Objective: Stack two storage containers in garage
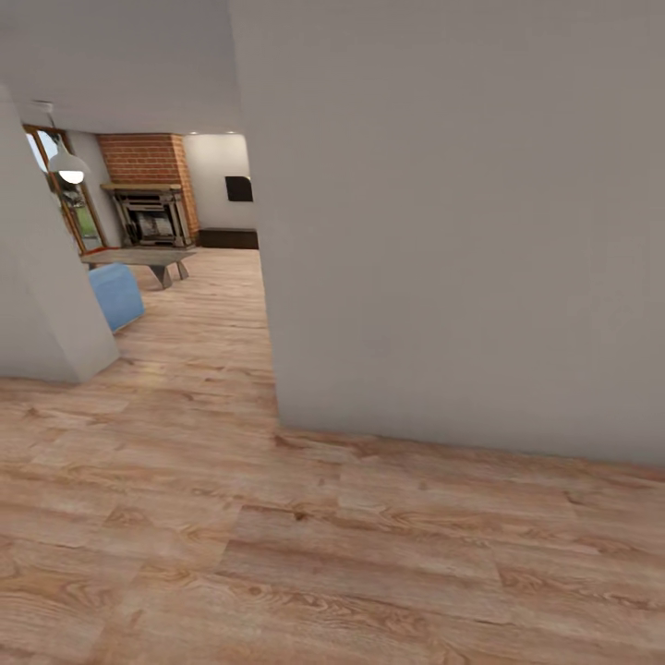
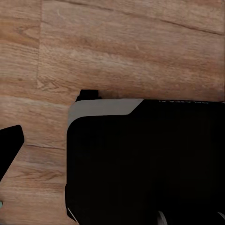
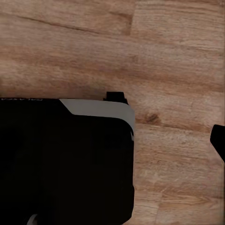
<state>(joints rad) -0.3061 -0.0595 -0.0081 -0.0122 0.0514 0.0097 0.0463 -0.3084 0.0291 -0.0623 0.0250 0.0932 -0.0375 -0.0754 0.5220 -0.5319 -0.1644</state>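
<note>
The robot faced a grey wall [image 1: 462, 231] across light plank flooring [image 1: 277, 554]. The living room lay ahead-left through the opening: brick fireplace [image 1: 148, 189], low bench [image 1: 143, 259], blue sofa [image 1: 115, 296]. No storage containers were visible, so which arm was nearer couldn't be judged. Both wrist views looked down over the dark base [image 2: 140, 164]; whether either gripper was open couldn't be told.

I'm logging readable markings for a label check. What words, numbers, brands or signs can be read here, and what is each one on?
Nothing can be read.
Robot base: a faint row of light marks along its top edge, seen in both wrist views, is too small and blurred to read.
Wall, wood floor, brick fireplace and black TV: no text visible.
</note>
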